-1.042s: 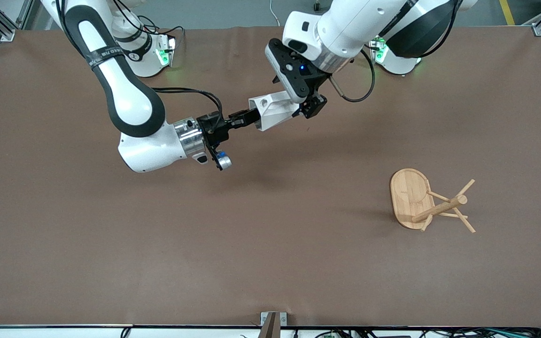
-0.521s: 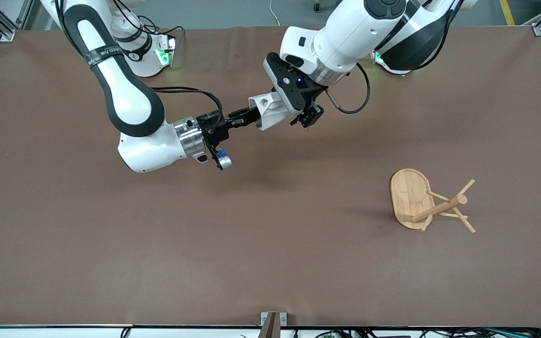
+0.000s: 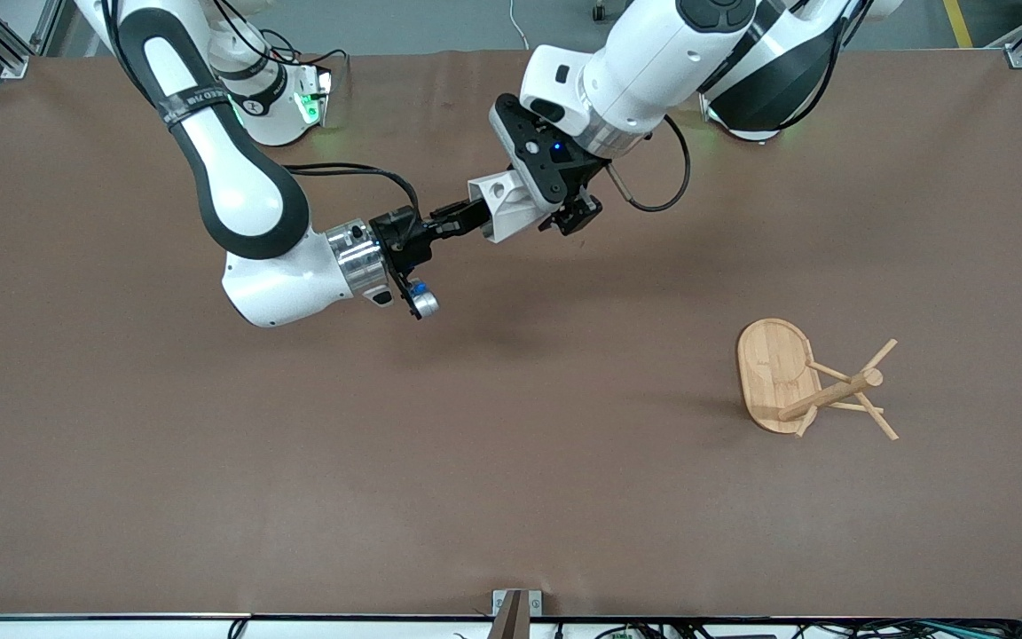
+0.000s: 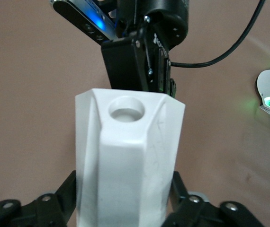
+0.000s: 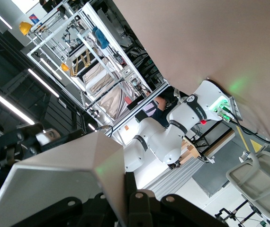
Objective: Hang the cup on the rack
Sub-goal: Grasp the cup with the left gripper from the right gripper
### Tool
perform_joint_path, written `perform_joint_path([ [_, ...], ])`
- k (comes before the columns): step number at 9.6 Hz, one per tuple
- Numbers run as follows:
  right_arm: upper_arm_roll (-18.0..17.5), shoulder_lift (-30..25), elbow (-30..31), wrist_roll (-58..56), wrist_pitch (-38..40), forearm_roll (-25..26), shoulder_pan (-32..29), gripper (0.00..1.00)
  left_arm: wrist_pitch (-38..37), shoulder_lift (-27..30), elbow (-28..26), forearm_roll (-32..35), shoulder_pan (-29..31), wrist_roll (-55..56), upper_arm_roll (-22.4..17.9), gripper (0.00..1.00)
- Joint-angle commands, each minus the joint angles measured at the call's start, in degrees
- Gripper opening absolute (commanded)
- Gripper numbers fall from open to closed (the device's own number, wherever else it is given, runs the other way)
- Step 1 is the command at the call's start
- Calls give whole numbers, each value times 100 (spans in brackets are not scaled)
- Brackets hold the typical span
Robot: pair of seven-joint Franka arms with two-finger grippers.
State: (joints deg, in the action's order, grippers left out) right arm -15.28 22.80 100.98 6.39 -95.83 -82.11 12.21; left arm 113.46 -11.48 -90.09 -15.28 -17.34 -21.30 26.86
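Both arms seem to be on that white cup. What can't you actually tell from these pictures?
- Left gripper fingers: front view, hidden under its own wrist; only left wrist view shows their tips.
- Cup mouth: faces away in every view.
- Rack pegs: front view only, some overlap the post.

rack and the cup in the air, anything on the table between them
Nothing: the front view shows only bare brown table between the rack and the cup.

White faceted cup (image 3: 500, 203) held aloft sideways, bamboo rack (image 3: 786, 377) seemingly upright
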Motion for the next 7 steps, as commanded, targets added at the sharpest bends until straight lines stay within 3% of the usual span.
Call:
perform_joint_path([
  [1, -80, -118, 27, 126, 161, -139, -69, 1, 63, -197, -26, 218, -59, -58, -5, 12],
  [2, -80, -118, 27, 126, 161, -139, -69, 1, 54, -171, -35, 218, -50, -58, -5, 1],
  [3, -71, -126, 27, 117, 152, -121, -69, 3, 54, -171, -35, 218, -41, -67, -5, 0],
  [4, -71, -118, 36, 152, 152, -121, -69, 33, 54, -180, -35, 218, -32, -67, -5, 0],
  [5, -62, -126, 36, 152, 74, -52, -60, 99, 54, -180, -35, 227, -6, -76, -5, 0],
  [7, -10, -109, 45, 152, 90, 149, -252, 100, 54, -180, -35, 227, 20, -85, -14, 0],
])
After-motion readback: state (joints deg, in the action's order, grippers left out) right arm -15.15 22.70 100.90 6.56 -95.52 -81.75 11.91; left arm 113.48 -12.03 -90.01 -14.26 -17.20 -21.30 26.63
